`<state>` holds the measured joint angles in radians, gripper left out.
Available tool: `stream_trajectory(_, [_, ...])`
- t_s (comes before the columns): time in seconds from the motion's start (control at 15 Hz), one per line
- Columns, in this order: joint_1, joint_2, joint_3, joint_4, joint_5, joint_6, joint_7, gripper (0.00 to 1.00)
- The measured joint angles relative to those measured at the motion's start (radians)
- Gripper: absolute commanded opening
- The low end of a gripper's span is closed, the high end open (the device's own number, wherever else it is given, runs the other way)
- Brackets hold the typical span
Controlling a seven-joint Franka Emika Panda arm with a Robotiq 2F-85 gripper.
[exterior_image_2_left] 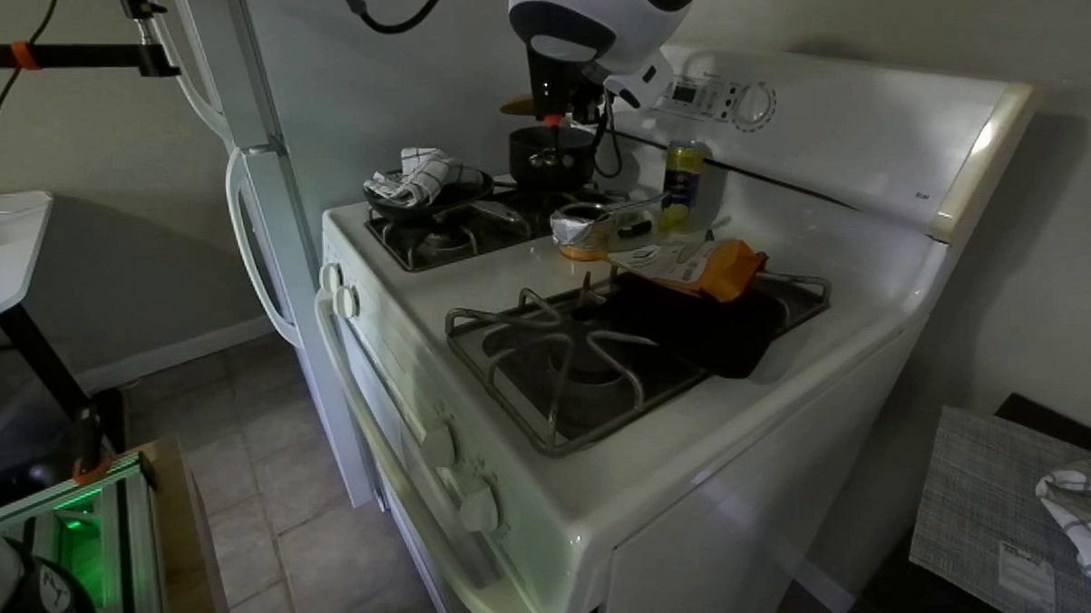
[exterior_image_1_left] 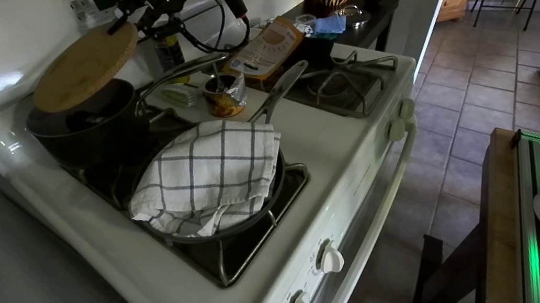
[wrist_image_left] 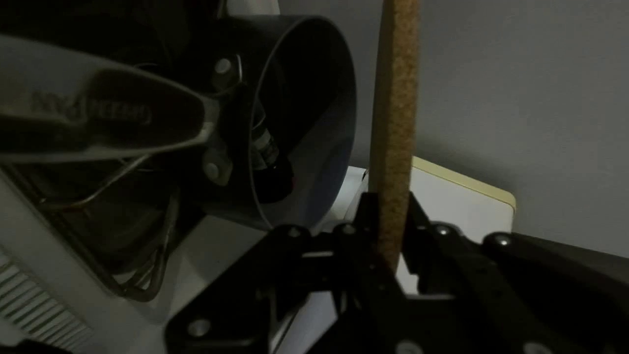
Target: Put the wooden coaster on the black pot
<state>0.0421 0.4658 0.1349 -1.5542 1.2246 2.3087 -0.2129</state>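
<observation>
The wooden coaster (exterior_image_1_left: 84, 69) is a round light-brown disc held above the black pot (exterior_image_1_left: 94, 139), tilted in this exterior view. In an exterior view the coaster (exterior_image_2_left: 518, 104) shows a gap above the pot (exterior_image_2_left: 541, 166) and reaches past its rim towards the fridge. My gripper (exterior_image_1_left: 126, 29) is shut on the coaster's edge. In the wrist view the gripper (wrist_image_left: 390, 211) pinches the coaster (wrist_image_left: 397, 98), seen edge-on, beside the open mouth of the pot (wrist_image_left: 319, 167). A dark shape shows inside the pot; I cannot tell what it is.
A pan with a checked cloth (exterior_image_1_left: 209, 173) stands beside the pot. The pot's handle (wrist_image_left: 98, 103) points out over the stove. A foil-topped can (exterior_image_1_left: 225, 94), an orange bag (exterior_image_1_left: 266, 49) and a yellow can (exterior_image_2_left: 680, 184) stand nearby. The stove's back panel (exterior_image_2_left: 812, 134) rises behind.
</observation>
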Motion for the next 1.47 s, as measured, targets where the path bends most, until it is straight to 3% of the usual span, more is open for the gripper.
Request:
stream_trajectory(0.87, [0.003, 0.150, 0.003, 0.128, 0.000, -0.079, 0.004, 0.04])
stream_trajectory(1.0, [0.003, 0.163, 0.003, 0.145, -0.001, -0.079, 0.008, 0.41])
stream_trajectory(1.47, [0.005, 0.188, -0.009, 0.180, -0.031, -0.077, 0.056, 0.93])
